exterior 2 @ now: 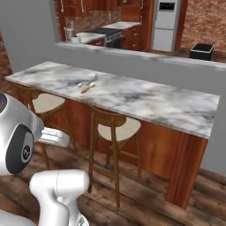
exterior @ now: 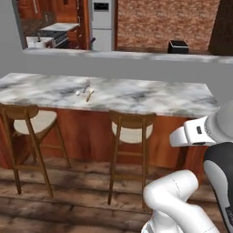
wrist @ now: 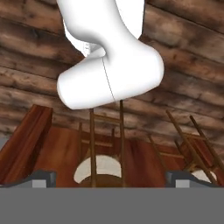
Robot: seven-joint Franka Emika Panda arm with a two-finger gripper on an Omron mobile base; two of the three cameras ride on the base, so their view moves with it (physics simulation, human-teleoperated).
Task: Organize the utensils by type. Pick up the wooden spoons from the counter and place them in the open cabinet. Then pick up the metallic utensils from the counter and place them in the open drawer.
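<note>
The white marble bench [exterior: 136, 98] carries a small cluster of utensils [exterior: 87, 92] near its left-middle, two wooden stools [exterior: 131, 129] tucked beneath. The fingers [wrist: 111, 179] stand wide apart, empty, above the plank floor [exterior: 68, 200].

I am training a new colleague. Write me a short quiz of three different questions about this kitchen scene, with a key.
1. True or false: the utensils lie on the marble counter.
2. How many stools stand in front of the counter in the left base view? A) one B) two C) four
3. Fill in: the gripper looks at the wooden ____.

Key:
1. True.
2. B: one stool at the left, a second stool beside it.
3. Floor; the jaws are open, holding nothing.
</note>
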